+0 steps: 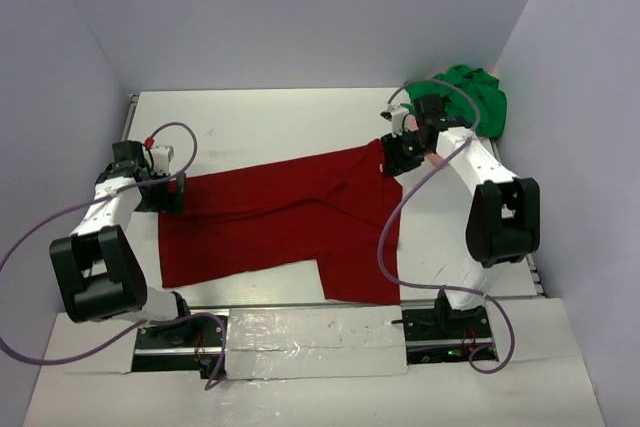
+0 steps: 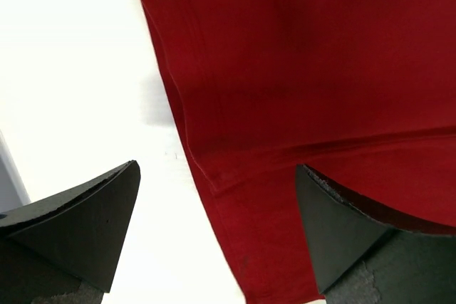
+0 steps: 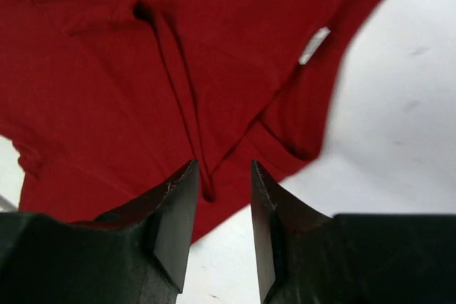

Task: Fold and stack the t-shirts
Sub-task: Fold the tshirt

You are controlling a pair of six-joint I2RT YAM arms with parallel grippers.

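Fingers (image 2: 78, 226) on the left gripper (image 2: 217, 167) stood wide apart and held nothing. One hung over bare white table (image 1: 300, 117), the other over cloth, and the straight edge of the dark red t-shirt (image 1: 280, 217) ran down between them. Over on the other side, the right gripper (image 3: 224, 164) had its jaws only a little way apart. A raised crease of red cloth ended right at that gap, but nothing looked pinched. Just beyond its tips lay the neck opening, with a white label (image 3: 314, 45) showing inside.

From above, the red shirt lay spread out sideways across the middle of the table. Its bottom edge was at the left gripper and its neck end at the right one, and one sleeve reached toward the near edge on the right. Some folds ran across its middle. The green t-shirt (image 1: 478, 97) sat bunched in the far right corner, behind the right arm and apart from the red one.
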